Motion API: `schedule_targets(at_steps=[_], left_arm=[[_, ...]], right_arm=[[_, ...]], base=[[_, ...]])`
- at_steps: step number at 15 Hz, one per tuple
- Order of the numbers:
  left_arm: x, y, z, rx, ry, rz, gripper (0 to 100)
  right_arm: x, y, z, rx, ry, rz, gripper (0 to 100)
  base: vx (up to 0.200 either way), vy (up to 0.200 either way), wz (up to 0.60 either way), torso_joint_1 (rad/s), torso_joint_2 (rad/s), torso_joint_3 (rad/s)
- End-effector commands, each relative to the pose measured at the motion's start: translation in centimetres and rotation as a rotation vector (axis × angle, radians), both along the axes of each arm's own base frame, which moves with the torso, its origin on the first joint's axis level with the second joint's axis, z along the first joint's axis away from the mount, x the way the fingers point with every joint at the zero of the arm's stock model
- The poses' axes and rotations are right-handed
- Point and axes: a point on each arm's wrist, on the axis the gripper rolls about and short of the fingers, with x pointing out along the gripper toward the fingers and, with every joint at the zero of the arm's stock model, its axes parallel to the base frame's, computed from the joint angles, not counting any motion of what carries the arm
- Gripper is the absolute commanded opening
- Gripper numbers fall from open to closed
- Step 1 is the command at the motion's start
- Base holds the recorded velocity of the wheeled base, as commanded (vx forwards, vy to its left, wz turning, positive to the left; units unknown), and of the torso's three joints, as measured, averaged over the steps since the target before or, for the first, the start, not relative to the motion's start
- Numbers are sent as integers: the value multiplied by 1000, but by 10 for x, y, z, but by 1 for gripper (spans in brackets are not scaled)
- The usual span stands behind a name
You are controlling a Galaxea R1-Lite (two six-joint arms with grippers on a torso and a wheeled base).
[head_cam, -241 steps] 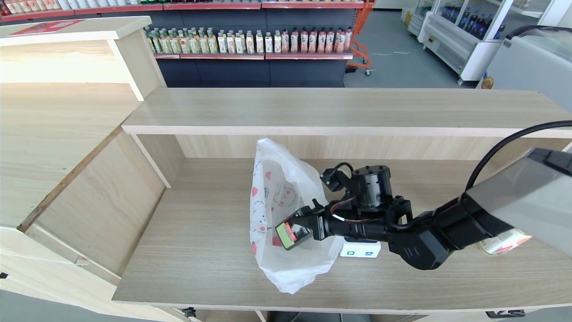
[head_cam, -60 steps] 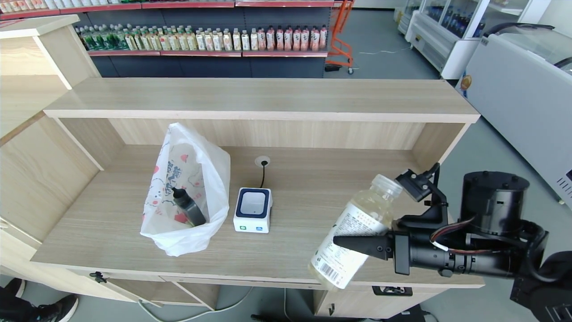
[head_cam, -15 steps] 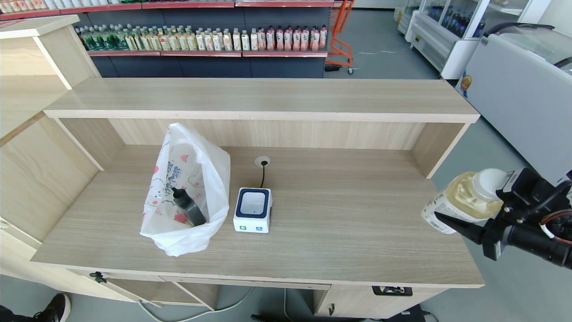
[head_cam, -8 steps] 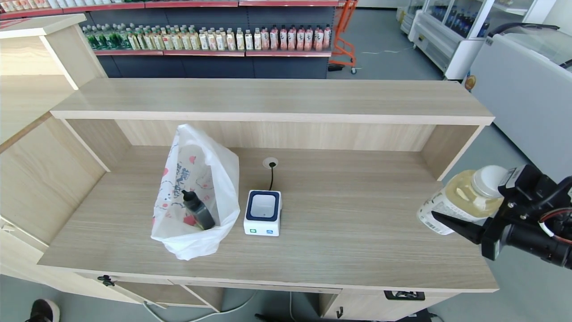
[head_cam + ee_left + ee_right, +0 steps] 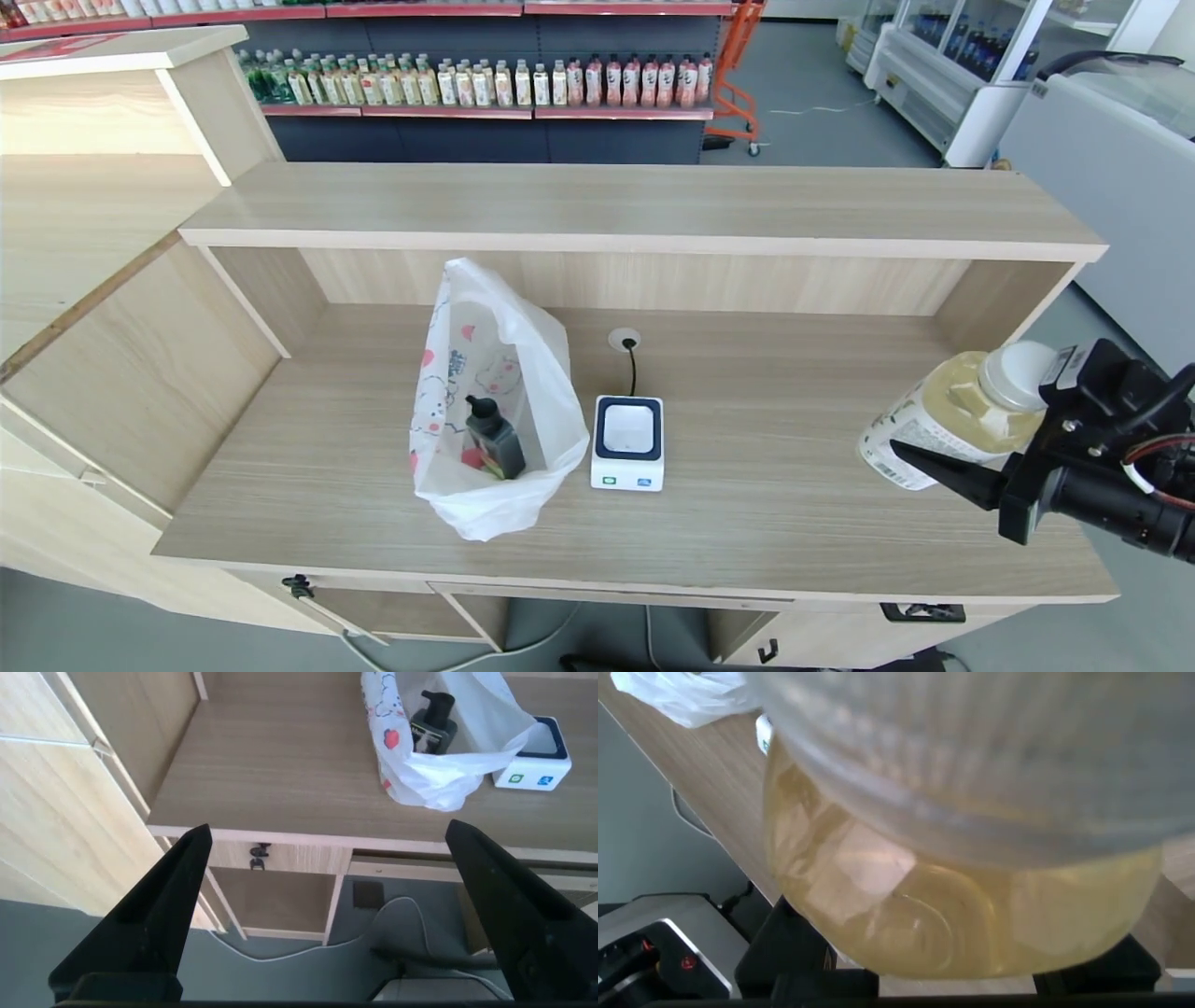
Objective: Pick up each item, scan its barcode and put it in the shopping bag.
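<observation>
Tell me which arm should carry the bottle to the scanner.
Right. The right pincer holds the bottle at the counter's right end; the left pincer is open and empty, off the counter's front edge.

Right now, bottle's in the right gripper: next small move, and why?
Probably swing the right gripper left to bring the bottle over the scanner, label turned toward its window. The bottle is held at the right end of the counter, well away from the scanner, and the shopping bag comes only after the scan.
</observation>
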Motion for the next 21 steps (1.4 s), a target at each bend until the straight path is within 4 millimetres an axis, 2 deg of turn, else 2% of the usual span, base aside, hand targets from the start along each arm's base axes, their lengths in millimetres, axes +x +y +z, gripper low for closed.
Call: schedule_targets(at_steps=[1, 6, 11, 14, 17, 21], left_arm=[[0, 0, 0, 0, 0, 1, 100], [0, 0, 0, 2, 0, 0, 100], [0, 0, 0, 2, 0, 0, 100], [0, 0, 0, -3, 0, 1, 100], [0, 0, 0, -3, 0, 1, 100], [0, 0, 0, -3, 0, 1, 100]], right_arm=[[0, 0, -1, 2, 2, 15, 0], [-2, 0, -1, 3, 4, 20, 0], [-4, 1, -4, 10, 18, 52, 0], [0, 2, -13, 15, 62, 91, 0], [7, 4, -29, 14, 130, 151, 0], [16, 6, -53, -92, 130, 275, 0]], base=[[200, 200, 0, -2, 2, 2], [40, 40, 0, 0, 0, 0], [200, 0, 0, -2, -6, 5], [200, 0, 0, 14, 7, 2], [0, 0, 0, 0, 0, 0], [0, 0, 0, 0, 0, 0]])
